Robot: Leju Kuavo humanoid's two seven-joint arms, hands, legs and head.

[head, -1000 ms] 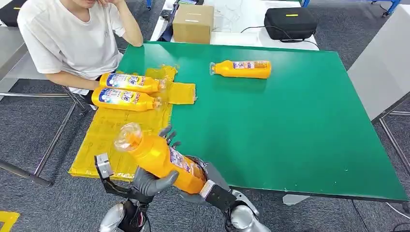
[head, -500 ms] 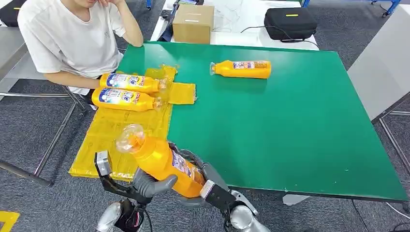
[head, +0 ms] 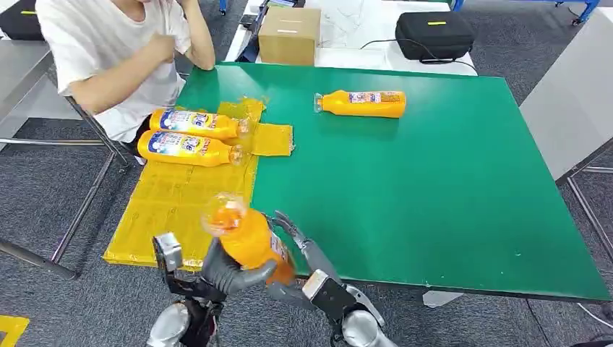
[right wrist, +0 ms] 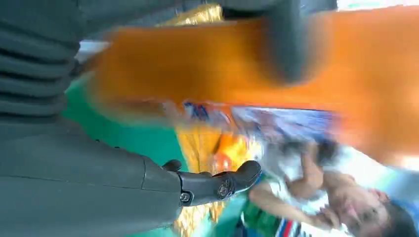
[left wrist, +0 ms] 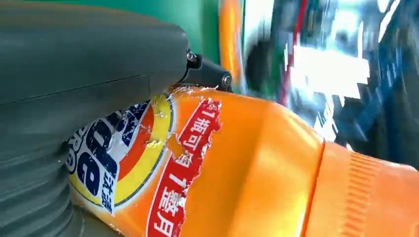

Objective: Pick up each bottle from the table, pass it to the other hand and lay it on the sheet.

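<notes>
Now left hand [head: 230, 269] grips bottle [head: 249, 238]; right hand [head: 303, 253] spread beside it.

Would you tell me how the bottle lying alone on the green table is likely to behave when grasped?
The lone bottle lies on its side and looks round, so a nudge may roll it. Its glossy plastic probably feels stiff but slippery.

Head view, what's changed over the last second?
The held bottle has swung from lying across both hands to pointing cap-up toward the camera. The left hand grips it; the right hand has opened and let go. The person raised an arm. The two bottles on the sheet and the table's bottle stayed put.
</notes>
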